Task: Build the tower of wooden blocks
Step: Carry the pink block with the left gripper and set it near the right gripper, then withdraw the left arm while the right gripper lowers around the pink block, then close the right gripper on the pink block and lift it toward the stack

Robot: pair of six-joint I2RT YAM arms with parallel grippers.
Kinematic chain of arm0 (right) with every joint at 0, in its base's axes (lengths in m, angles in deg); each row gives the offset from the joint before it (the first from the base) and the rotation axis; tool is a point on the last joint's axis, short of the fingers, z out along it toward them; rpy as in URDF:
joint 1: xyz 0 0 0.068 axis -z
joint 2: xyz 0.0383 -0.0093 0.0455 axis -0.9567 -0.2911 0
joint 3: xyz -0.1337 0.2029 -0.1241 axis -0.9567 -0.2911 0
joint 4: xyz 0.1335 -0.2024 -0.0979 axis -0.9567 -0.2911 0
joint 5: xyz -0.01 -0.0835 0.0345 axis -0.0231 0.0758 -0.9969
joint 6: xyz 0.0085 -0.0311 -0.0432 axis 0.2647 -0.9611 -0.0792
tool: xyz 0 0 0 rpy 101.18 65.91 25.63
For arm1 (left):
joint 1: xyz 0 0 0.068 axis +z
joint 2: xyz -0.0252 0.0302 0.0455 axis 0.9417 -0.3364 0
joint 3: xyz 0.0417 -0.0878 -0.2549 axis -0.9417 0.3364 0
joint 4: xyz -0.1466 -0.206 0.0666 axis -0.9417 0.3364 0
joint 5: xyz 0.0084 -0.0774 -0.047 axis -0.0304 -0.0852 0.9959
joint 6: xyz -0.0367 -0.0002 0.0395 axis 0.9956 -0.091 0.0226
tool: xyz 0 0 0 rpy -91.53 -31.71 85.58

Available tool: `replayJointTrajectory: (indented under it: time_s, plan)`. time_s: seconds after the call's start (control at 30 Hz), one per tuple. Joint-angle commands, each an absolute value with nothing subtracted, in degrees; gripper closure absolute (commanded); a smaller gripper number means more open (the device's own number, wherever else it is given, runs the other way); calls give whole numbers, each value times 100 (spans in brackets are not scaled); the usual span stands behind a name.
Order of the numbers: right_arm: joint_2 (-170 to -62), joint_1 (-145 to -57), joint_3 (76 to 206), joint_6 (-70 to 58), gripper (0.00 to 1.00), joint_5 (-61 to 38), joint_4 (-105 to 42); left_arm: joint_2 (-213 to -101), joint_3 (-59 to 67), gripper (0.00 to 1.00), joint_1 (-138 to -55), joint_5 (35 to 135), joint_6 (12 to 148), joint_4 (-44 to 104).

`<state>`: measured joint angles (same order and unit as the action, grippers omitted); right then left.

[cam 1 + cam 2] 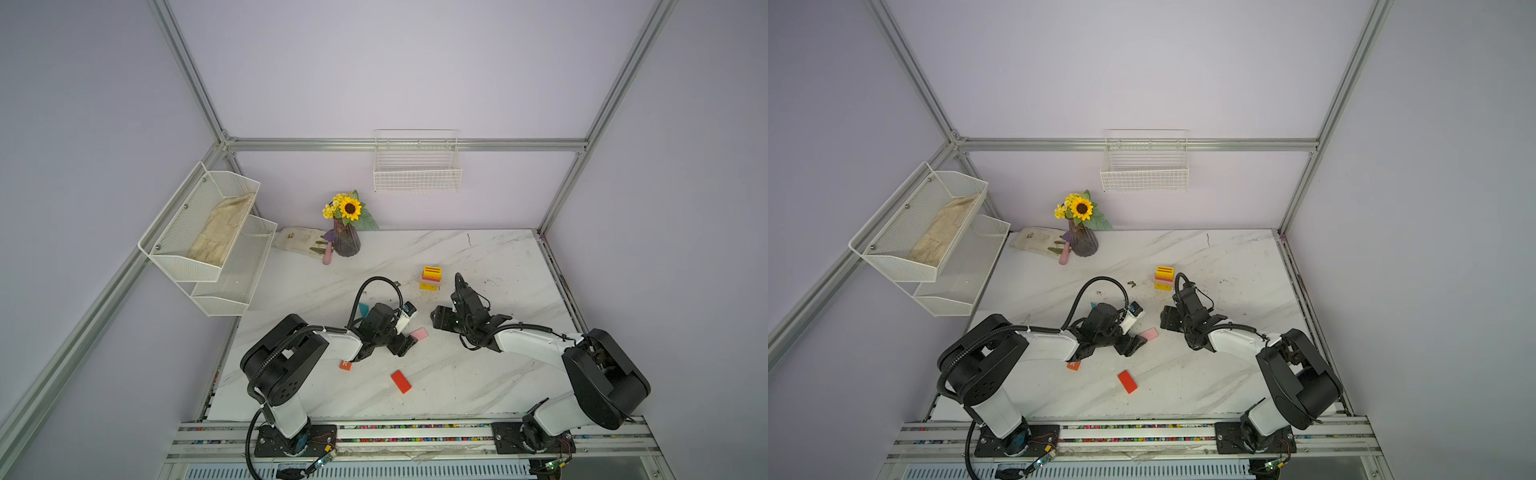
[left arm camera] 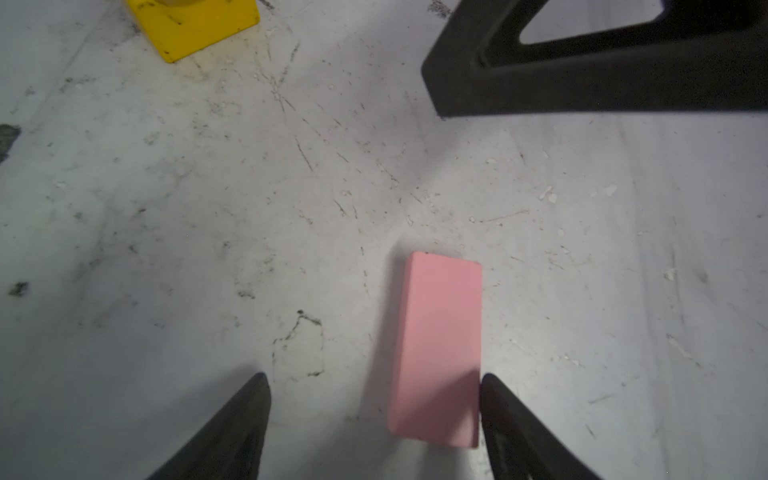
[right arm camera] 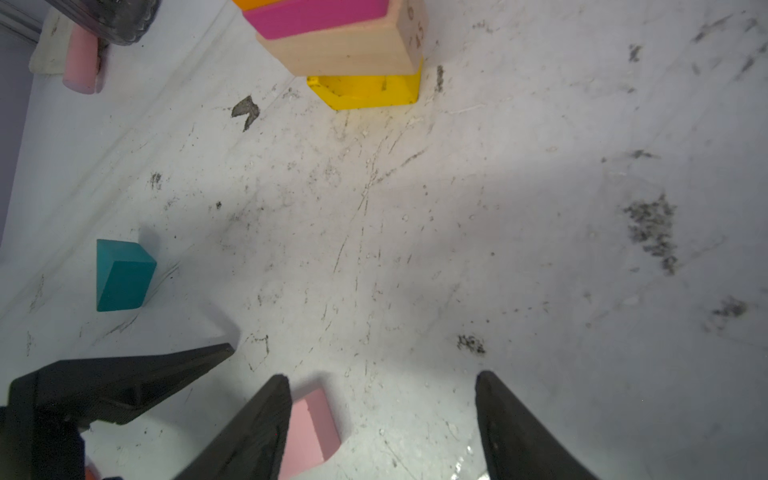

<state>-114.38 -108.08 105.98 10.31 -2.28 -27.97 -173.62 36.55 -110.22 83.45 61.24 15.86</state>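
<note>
1. the pink slab [image 2: 438,349] lies flat on the table [image 1: 478,374], near the tower [image 1: 430,279], on its robot side.
2. left gripper [image 2: 374,376]: jaws spread, slab between them, unclamped. right gripper [image 3: 382,375]: jaws apart, empty.
3. the slab looks light, stiff and smooth; best pinched across its long sides.

Soft, even light from above fills both top views, brightest on the pale surface [image 1: 457,257] at centre frame and greyer toward the corners, shadows faint, while in the wrist views the black jaws are blurred and the pink block [image 2: 436,349] casts a soft shadow.
</note>
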Motion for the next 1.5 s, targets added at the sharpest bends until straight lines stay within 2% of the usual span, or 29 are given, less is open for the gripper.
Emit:
replayJointTrajectory:
  time_s: [0.0, 0.2, 0.37, 0.47, 0.63, 0.77, 0.87, 1.03, 1.27, 1.47]
  plan:
    - [-11441, -10926, 10779, 971, 27, -155, -2755, -17165, 3719, 23, -11016, 7549, 6204, 1436]
    - [-11438, -11184, 10849, 799, 27, 66, -2969, -16661, 3870, 24, -11016, 7631, 6272, 1453]
    - [-11579, -11591, 11083, 791, 17, 439, -3313, -15273, 4509, 22, -11016, 7403, 6675, 1231]
    - [-11890, -11953, 11454, 936, 13, 797, -3682, -14255, 4865, 22, -10959, 6330, 7377, 1394]
    - [-12707, -12422, 12293, 1215, 5, 1567, -4505, -12522, 4924, 6, -10546, 4446, 8583, 3250]
    - [-13266, -12600, 12692, 1293, 5, 1748, -4768, -11552, 5199, 3, -10182, 3529, 8919, 4004]
    - [-13543, -12726, 12934, 1325, 7, 1909, -4953, -11170, 5475, 1, -9921, 2958, 9198, 4182]
    - [-13684, -12844, 13073, 1395, 15, 2054, -5159, -10950, 5633, 1, -9624, 2977, 9437, 4260]
    - [-13712, -12875, 13083, 1490, 29, 2089, -5241, -11194, 5600, 1, -9577, 3155, 9390, 4120]
    - [-13792, -12919, 13112, 1555, 37, 2080, -5246, -11405, 5528, 2, -9559, 3251, 9365, 4088]
